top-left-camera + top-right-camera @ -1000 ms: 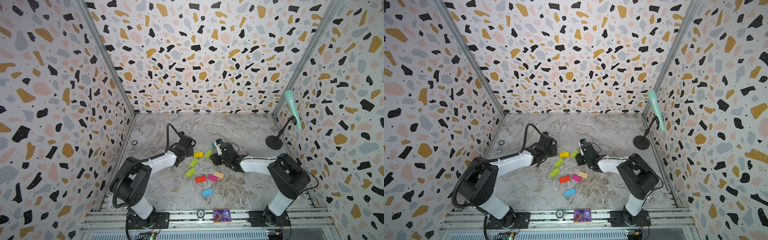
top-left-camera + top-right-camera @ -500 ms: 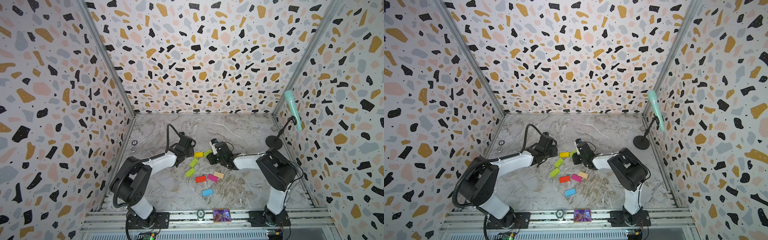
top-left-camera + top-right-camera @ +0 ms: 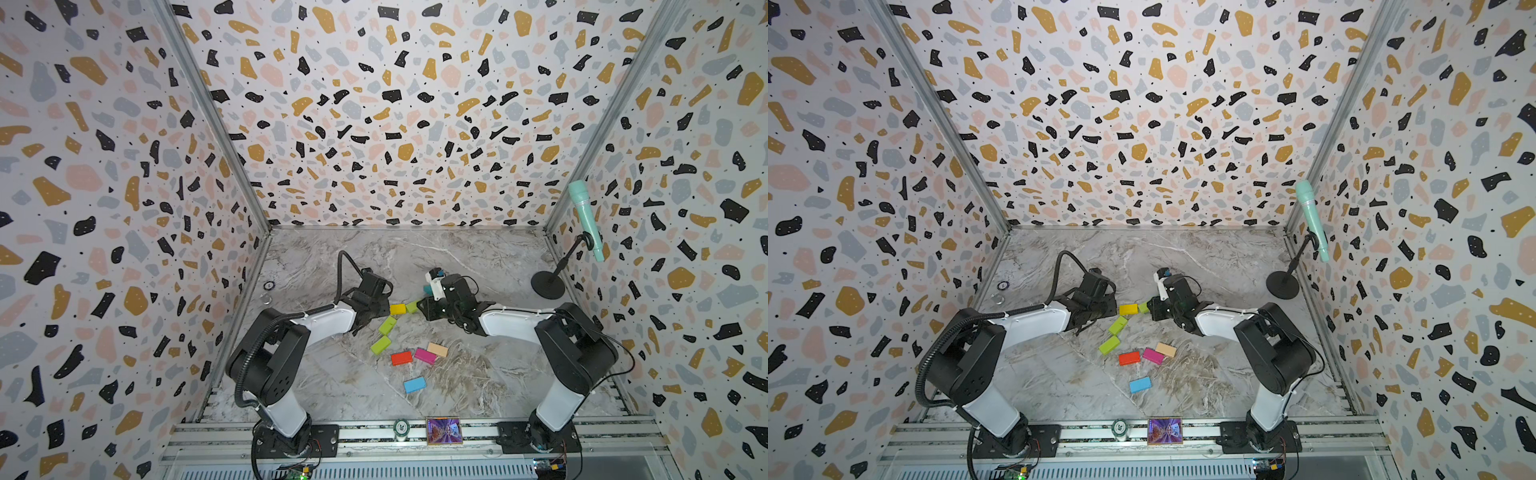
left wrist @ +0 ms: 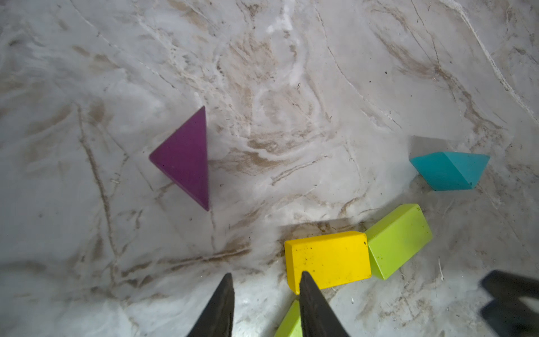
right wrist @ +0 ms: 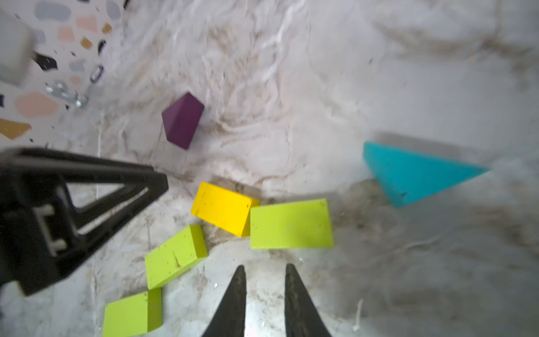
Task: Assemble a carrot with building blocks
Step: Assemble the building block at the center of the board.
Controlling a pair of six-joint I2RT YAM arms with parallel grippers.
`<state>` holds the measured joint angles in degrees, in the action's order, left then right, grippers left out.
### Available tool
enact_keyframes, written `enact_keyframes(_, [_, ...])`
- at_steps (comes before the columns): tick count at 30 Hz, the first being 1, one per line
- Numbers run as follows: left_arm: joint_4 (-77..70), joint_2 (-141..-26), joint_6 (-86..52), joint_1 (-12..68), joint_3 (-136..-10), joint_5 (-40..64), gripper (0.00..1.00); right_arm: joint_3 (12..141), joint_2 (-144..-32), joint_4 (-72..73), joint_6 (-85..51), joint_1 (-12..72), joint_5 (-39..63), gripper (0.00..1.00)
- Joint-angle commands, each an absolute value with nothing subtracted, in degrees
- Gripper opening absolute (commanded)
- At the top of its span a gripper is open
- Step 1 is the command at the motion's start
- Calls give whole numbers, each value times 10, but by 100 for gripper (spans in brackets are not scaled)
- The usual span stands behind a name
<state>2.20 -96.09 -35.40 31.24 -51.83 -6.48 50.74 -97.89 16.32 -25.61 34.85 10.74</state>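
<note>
Yellow block [image 4: 328, 259] lies beside the half-open left hand [image 4: 264, 275]; right hand [image 5: 264, 267] narrower, both empty.

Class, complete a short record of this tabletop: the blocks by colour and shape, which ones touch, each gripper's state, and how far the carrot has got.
Rectangular blocks: yellow block, three lime green blocks, red block, magenta block, tan block, light blue block
Triangular blocks: purple triangle, teal triangle, each lying alone
Touching: yellow block meets one lime green block
Left gripper: jaws apart, empty, beside the yellow block
Right gripper: jaws narrowly apart, empty
Assembly: figure not formed; blocks lie scattered
</note>
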Motion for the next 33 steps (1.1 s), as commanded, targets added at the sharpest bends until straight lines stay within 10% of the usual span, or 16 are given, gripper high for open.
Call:
enact_keyframes(1, [9,-970,-353,313,-513,-67,37,519,-981,134,-231,324,113,24])
enact_keyframes(33, [35,-1046,-344,314,-560,-62,35,560,-1090,142,-243,334,100,20])
